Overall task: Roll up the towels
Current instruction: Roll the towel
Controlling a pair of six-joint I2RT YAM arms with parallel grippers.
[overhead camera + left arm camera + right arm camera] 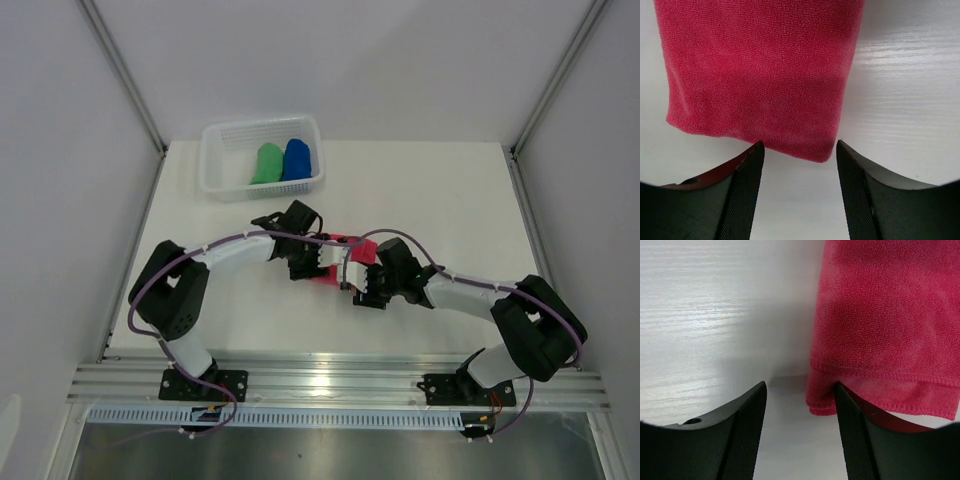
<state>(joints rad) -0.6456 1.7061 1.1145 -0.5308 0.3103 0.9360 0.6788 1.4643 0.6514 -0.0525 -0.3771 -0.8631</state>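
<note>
Top view: the pink towel [340, 243] lies on the table [450, 200] at the centre of the frame. It is mostly hidden under the two hands, and only small pink parts show btw. them. The L hand [303, 262] reaches it from the left and the R hand [366, 292] from the lower right, both low over the cloth. In the upper left of the frame stands the basket [212, 170]. Inside it the green towel [267, 163] and the blue towel [298, 158] lie side by side as short rolls, touching each other, green on the left.

L wrist view: the pink towel fills the upper left and centre of the frame, w/ its lower edge at the finger tips. The L hand is spread, and btw. the fingers [747, 200] there is the towel's lower right corner, w/ bare table below it.

R wrist view: the towel is in the upper right, folded, w/ a stitched hem along its lower edge. The R hand is spread too. The finger at the right of the frame touches the towel's lower left corner, and the other finger is over bare table. This hand pinches nothing.
</note>
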